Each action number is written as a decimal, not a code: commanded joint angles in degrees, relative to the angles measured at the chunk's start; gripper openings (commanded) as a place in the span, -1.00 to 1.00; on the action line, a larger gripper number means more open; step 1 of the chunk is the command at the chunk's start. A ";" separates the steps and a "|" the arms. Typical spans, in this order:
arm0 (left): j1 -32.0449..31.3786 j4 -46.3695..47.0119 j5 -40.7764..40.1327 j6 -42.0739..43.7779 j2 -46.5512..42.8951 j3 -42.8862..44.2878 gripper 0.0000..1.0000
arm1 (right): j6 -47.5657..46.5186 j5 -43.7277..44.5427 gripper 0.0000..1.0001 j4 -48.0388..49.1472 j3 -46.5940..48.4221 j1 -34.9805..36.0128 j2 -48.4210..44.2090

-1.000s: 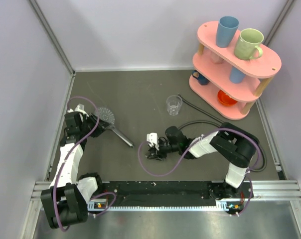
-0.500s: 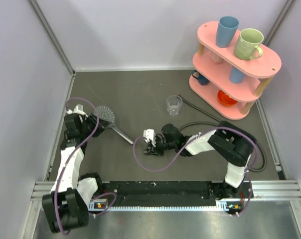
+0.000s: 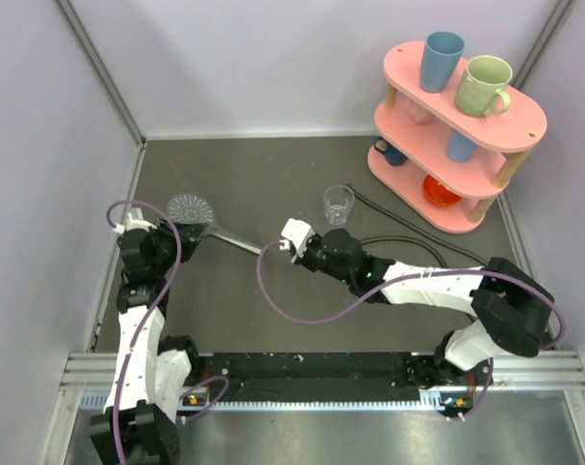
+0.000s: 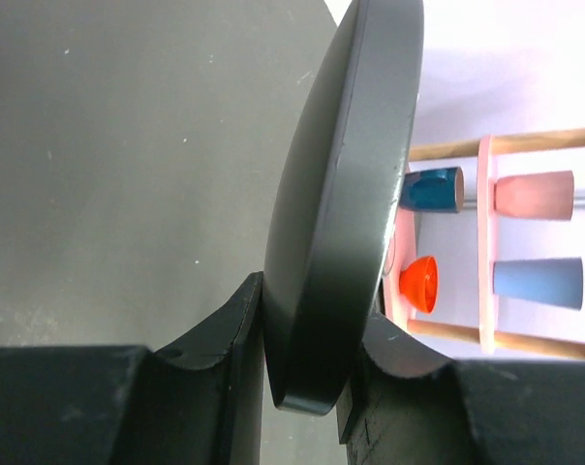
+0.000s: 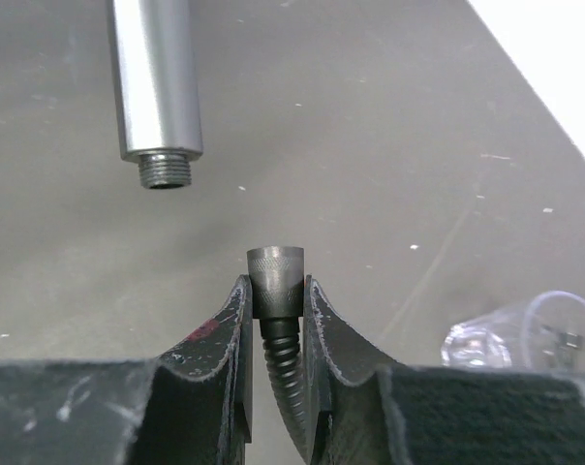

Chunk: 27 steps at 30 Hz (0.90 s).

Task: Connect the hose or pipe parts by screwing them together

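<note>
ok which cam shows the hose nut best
Right wrist: hose nut close up, clamped in the right tool, short of the handle thread. Top view leaves it too small to make out; left wrist misses it.

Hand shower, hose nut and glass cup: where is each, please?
hand shower (image 5: 157, 77): right wrist view, mid handle.
hose nut (image 5: 275, 279): right wrist view, knurled collar.
glass cup (image 3: 338, 213): top view, side wall.
</note>
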 commanded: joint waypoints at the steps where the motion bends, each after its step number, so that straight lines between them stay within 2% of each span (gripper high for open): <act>1: 0.10 -1.09 -4.18 -6.94 -1.61 4.77 -1.00 | -9.14 15.17 -1.00 -0.89 2.22 4.26 -1.32; 3: 0.01 -2.95 -5.33 -8.52 -2.05 5.39 -1.00 | -13.25 19.99 -1.00 0.33 3.27 6.45 -0.62; 6: 0.01 -3.66 -5.60 -12.04 -2.14 5.31 -1.00 | -17.49 22.30 -1.00 6.39 2.23 8.30 -0.35; 16: -0.25 -3.57 -2.17 -15.73 -2.75 5.13 -1.00 | -13.55 14.31 -1.00 16.15 -0.76 8.84 -2.11; 24: -0.34 -3.40 -1.38 -15.47 -3.37 5.48 -1.00 | -16.53 8.61 -1.00 19.66 -3.83 8.92 -2.72; 27: -0.43 -3.40 -1.20 -15.03 -3.19 6.18 -1.00 | -17.67 6.93 -1.00 24.66 -6.55 9.01 -2.81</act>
